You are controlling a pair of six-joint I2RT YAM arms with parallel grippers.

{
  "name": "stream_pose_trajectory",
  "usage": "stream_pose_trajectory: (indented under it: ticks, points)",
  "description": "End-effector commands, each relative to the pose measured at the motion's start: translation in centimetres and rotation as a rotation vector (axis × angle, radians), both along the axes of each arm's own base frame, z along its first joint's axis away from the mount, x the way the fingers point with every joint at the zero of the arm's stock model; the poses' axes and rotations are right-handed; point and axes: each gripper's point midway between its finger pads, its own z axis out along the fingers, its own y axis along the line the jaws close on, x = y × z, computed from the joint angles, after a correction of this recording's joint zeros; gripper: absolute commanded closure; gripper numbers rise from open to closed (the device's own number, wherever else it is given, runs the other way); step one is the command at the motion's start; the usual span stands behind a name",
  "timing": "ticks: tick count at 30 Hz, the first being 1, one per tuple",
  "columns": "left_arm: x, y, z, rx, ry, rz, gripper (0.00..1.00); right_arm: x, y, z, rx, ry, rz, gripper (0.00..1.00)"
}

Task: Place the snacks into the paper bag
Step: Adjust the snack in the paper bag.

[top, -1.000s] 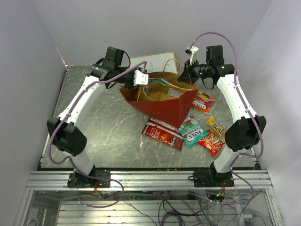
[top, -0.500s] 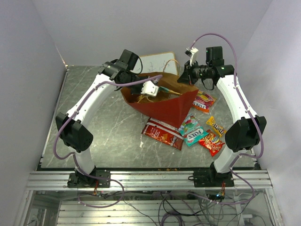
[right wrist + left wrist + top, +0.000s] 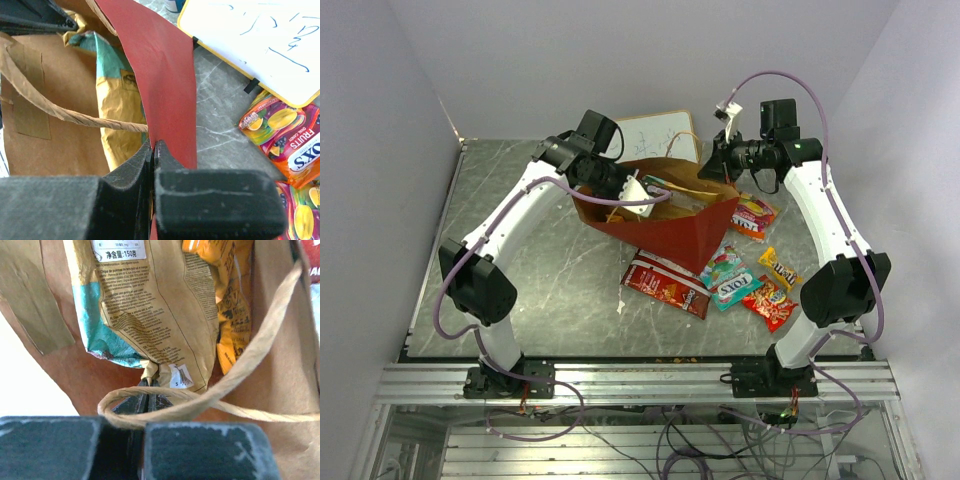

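From above, the paper bag (image 3: 670,235) stands open between both arms, with loose snacks (image 3: 665,285) lying just beside its near side.

Left wrist: the left gripper (image 3: 149,390) is closed inside the bag, its tips at a tan-and-teal packet (image 3: 145,315) — whether they pinch it is unclear.

Right wrist: the right gripper (image 3: 153,147) clamps the bag's red wall.

Grey stone-look table (image 3: 570,290), pale veins running all over it, boxed in by plain pale walls: back wall (image 3: 640,60), left wall (image 3: 370,200), right wall (image 3: 920,150). Light's soft and even, hardly a shadow. Along the table's near edge, a silver metal rail (image 3: 640,382), with cables (image 3: 720,445) tangled below it.
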Motion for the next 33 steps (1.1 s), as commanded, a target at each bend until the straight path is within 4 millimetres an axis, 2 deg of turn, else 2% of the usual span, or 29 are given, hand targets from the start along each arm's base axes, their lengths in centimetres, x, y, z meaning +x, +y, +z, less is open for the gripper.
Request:
stream_pose_trajectory:
  ticks: [1, 7, 10, 13, 16, 20, 28, 33]
  points:
    - [1.8, 2.7, -0.3, 0.089, -0.072, 0.028, 0.93, -1.0, -0.4, 1.5, -0.015, -0.040, -0.002, 1.00]
    - [0.5, 4.1, -2.2, 0.148, -0.044, -0.023, 0.93, -0.2, -0.3, 1.6, -0.010, -0.017, -0.019, 1.00]
    - [0.2, 4.3, -2.0, 0.143, -0.036, -0.038, 0.93, -0.2, 0.0, 1.9, 0.004, -0.017, -0.003, 1.00]
    - [1.1, 4.6, -0.5, 0.112, -0.090, -0.034, 0.93, 0.0, -0.2, 2.0, -0.007, -0.029, -0.014, 1.00]
    - [2.3, 4.4, 2.4, 0.034, -0.176, -0.047, 0.93, 0.2, -0.5, 1.8, -0.021, -0.029, -0.027, 1.00]
    - [1.0, 3.2, 3.6, -0.016, -0.163, -0.148, 0.93, 1.0, -0.6, 1.4, -0.026, -0.001, -0.067, 1.00]
    - [-1.3, 2.7, -0.5, 0.073, -0.126, -0.281, 0.93, 1.2, 0.0, 1.0, -0.003, 0.042, -0.047, 1.00]
    - [-3.8, 0.3, -1.2, 0.096, -0.112, -0.404, 0.93, 1.2, 0.6, 0.3, -0.002, 0.061, -0.029, 1.00]
